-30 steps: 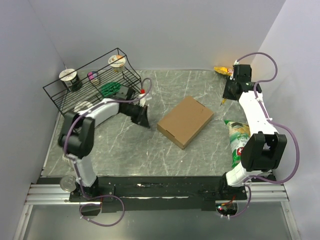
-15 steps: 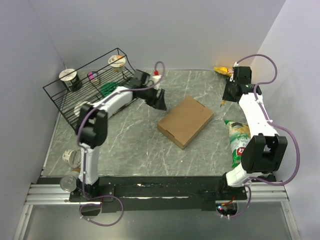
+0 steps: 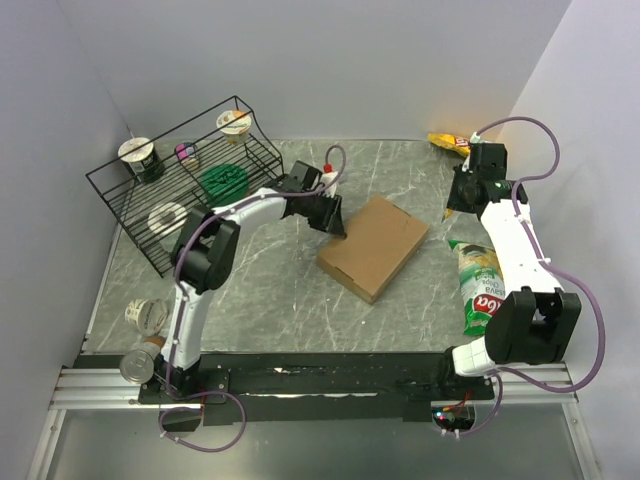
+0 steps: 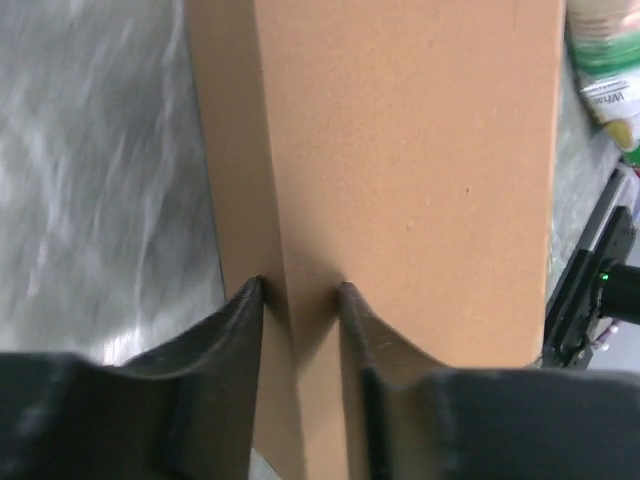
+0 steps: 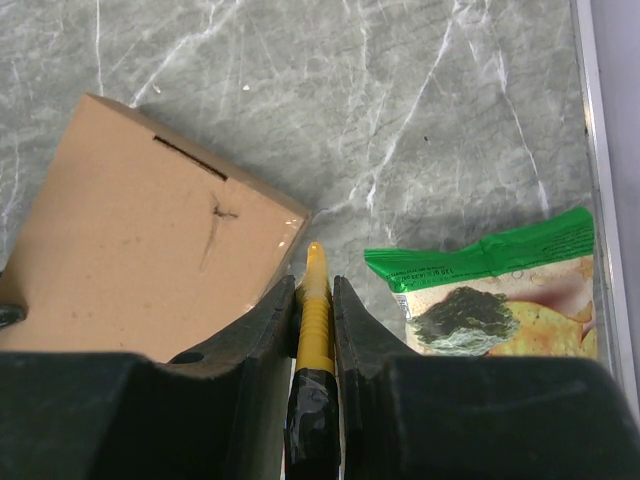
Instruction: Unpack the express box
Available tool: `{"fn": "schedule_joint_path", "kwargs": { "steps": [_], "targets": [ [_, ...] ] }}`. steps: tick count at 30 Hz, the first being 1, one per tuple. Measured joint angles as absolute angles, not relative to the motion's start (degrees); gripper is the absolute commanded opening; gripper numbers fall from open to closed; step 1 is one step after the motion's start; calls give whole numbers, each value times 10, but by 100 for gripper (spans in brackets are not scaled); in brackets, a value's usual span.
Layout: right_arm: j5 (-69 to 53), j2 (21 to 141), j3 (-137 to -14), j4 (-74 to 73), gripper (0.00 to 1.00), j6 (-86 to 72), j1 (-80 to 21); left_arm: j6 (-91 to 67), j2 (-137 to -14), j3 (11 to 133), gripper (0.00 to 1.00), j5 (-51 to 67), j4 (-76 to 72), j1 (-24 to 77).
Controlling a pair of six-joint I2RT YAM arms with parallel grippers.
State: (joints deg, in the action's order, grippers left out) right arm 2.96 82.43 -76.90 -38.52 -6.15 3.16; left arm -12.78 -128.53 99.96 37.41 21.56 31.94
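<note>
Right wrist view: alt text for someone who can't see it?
The right gripper clamps a yellow tool, tip pointing at a corner of the express box. A green chip bag lies to its right on the table.

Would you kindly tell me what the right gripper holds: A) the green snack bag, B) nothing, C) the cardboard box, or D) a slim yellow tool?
D: the right wrist view shows the right gripper shut on a slim yellow tool, its tip near a corner of the express box.
</note>
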Motion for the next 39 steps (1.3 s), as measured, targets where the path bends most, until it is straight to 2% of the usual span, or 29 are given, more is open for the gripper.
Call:
{"fn": "schedule_joint_path", "kwargs": {
  "steps": [2, 3, 12, 13, 14, 15, 16, 19, 23, 26, 29, 30, 36, 39],
  "targets": [
    [28, 824, -768, -385, 0, -62, 32, -139, -1248, 945, 17, 357, 194, 317],
    [26, 824, -768, -385, 0, -62, 32, -145, -1230, 921, 15, 349, 195, 315],
    [3, 852, -774, -386, 0, -73, 32, -182, -1049, 721, 10, 242, 232, 229],
    [-3, 863, -781, -386, 0, -77, 30, -190, -1029, 703, 14, 233, 236, 217],
    [-8, 875, -788, -385, 0, -79, 28, -201, -1000, 672, 22, 221, 235, 198],
    [-11, 887, -796, -386, 0, -81, 26, -207, -975, 648, 36, 222, 236, 184],
    [-13, 895, -802, -385, 0, -81, 23, -210, -959, 628, 55, 229, 232, 176],
    [-16, 924, -825, -385, 0, -83, 6, -221, -925, 579, 72, 273, 218, 176],
    [-20, 943, -841, -385, 0, -82, -30, -233, -914, 553, 78, 329, 206, 189],
    [-43, 943, -851, -385, 0, -76, -49, -212, -896, 558, 71, 341, 225, 169],
    [-78, 942, -859, -383, 0, -59, -52, -114, -884, 599, 62, 352, 289, 126],
    [-91, 938, -859, -382, 0, -49, -51, -81, -882, 609, 55, 354, 301, 115],
    [-141, 879, -860, -393, 0, 5, -51, 240, -815, 591, 31, 392, 395, 91],
    [-168, 837, -866, -402, 0, 25, -51, 357, -808, 567, 28, 395, 427, 113]
  ]
}}
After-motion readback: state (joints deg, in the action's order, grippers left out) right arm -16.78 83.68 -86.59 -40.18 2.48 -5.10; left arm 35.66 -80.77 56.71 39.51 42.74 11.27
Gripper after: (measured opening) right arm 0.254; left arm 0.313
